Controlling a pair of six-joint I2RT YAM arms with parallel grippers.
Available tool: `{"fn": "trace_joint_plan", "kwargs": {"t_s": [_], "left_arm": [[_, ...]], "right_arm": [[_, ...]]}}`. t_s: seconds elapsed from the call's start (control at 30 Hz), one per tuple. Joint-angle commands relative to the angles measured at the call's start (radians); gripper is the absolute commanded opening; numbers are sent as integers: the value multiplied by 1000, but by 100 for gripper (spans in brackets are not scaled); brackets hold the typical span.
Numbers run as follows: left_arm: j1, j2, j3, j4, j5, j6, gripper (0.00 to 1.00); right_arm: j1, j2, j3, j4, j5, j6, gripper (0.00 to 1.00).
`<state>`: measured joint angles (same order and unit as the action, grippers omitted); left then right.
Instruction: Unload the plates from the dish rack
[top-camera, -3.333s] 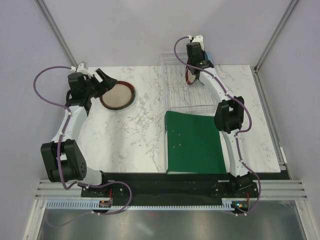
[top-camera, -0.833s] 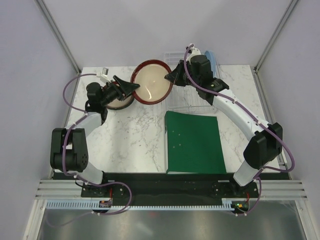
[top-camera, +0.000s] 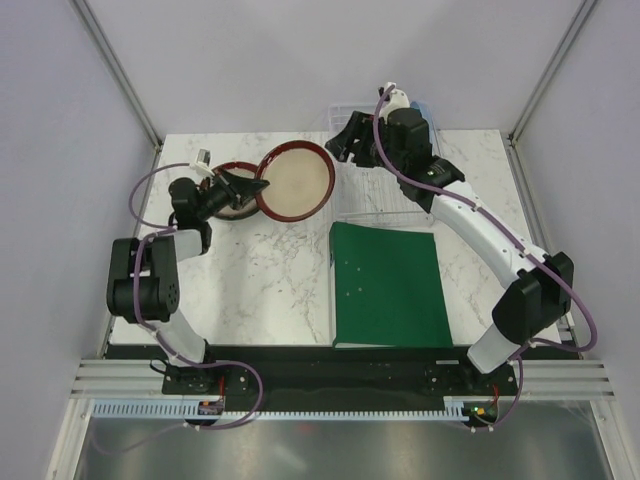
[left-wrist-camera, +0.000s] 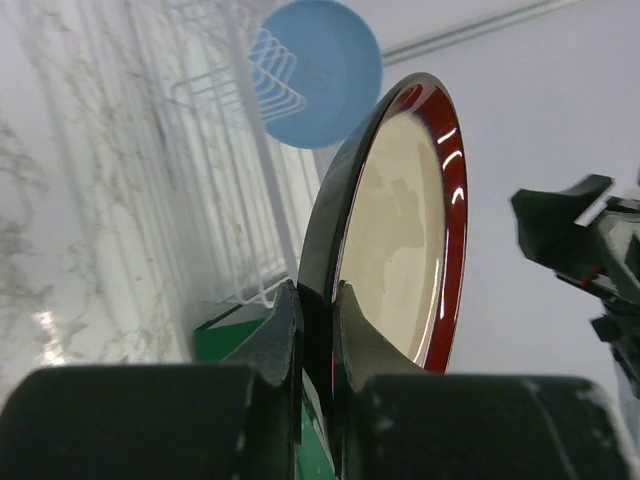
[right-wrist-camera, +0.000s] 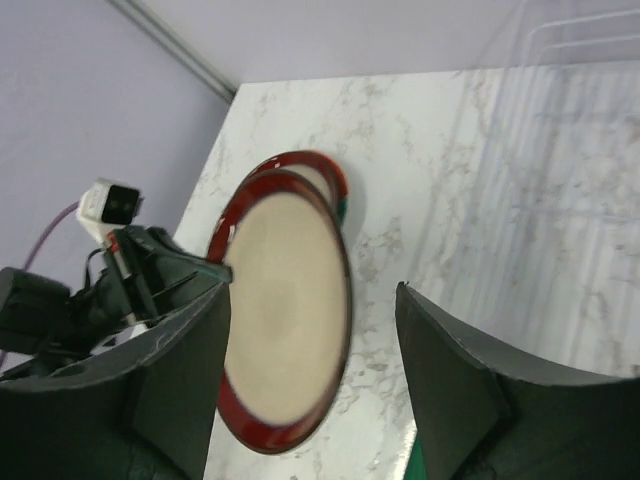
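Left pincer (left-wrist-camera: 315, 300) clamps one cream plate (left-wrist-camera: 395, 230), one red plate (right-wrist-camera: 320, 170) on table (top-camera: 260, 280), one blue plate (left-wrist-camera: 320, 70) racked; right pincer (right-wrist-camera: 312, 290) apart.

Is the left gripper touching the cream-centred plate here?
Touching. The left wrist view shows the left gripper closed on the rim of the cream-centred plate, one finger pressed against each face with no gap.

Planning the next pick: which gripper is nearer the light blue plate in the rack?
Right. The right gripper hangs open at the dish rack's left edge, the light blue plate just behind its wrist. The left gripper is further left, shut on the cream-centre plate's rim.
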<state>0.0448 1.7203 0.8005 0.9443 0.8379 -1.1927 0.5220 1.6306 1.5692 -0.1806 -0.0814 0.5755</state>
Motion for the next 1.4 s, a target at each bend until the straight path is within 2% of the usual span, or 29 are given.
{"fn": "trace_joint_plan", "kwargs": {"t_s": [0.0,0.17,0.2,0.23,0.43,0.67,0.87,1.2,1.37], "left_arm": [[53,-157,63,-146,-26,128,2],[110,-267,173,-540,-146,427,2],[115,-274,196,-662,-172,471,2],[125,-277,230,-702,-195,535,2],[184,-220,281,-813,-279,614,2],[210,-88,322,-840,-362,668,2],[219,-35,315,-792,-451,660,2],[245,104,414,-757,-453,636,2],[254,150,433,-759,-448,634,2]], "right_arm": [[-13,-52,98,-100,210,-143,73],[-26,-48,176,-198,480,-304,76],[-30,-40,184,-212,532,-342,76],[-46,-38,189,-217,540,-356,76],[-102,-31,186,-224,554,-378,76],[-166,1,198,-226,539,-431,75],[-217,110,282,-252,566,-523,73],[-234,207,302,-253,542,-511,73],[-238,244,316,-240,591,-532,73]]}}
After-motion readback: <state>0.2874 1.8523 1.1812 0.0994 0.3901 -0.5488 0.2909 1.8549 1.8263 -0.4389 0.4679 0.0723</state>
